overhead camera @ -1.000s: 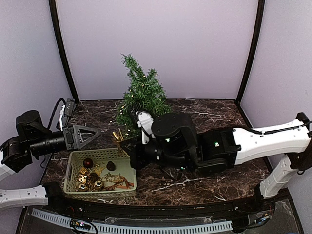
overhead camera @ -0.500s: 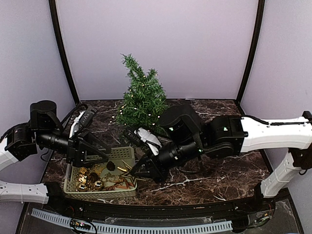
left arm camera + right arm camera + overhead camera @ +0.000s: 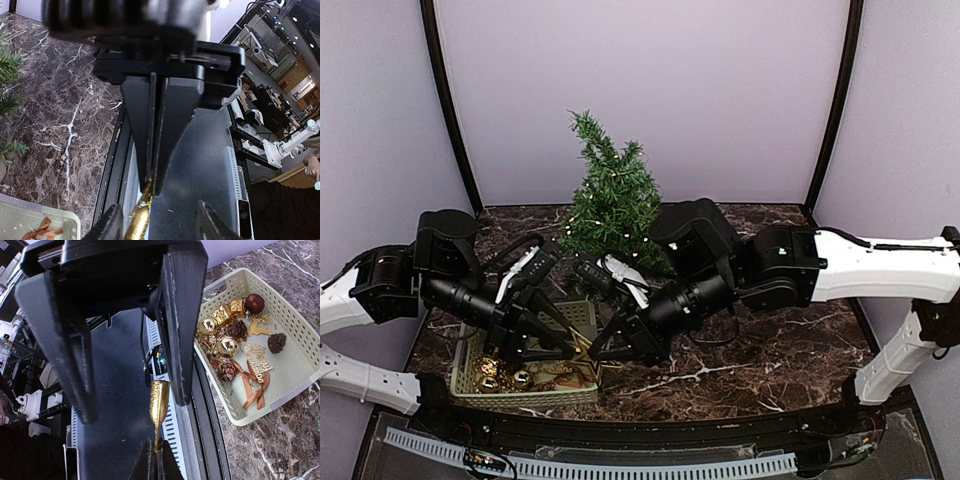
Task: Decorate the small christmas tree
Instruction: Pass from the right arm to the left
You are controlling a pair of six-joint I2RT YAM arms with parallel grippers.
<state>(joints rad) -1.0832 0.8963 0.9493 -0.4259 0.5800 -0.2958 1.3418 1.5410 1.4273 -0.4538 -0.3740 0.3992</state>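
The right gripper [image 3: 155, 461], pressed together, pinches a gold ornament [image 3: 159, 399] inside the spread left gripper [image 3: 160, 225]; the small christmas tree [image 3: 613, 200] stands vertical, tip up.

R end effector [image 3: 154, 183] pinches gold ornament [image 3: 139, 223].

We see in the right wrist view a pale green perforated basket [image 3: 294, 312] at upper right, in it a dark red ball [image 3: 254, 303], gold baubles [image 3: 227, 346], pine cones [image 3: 276, 342], a gold script sign [image 3: 257, 365] on brown ribbon [image 3: 255, 390], a slim gold ornament [image 3: 159, 402] at lower centre, a dark marble table [image 3: 280, 450] at lower right.
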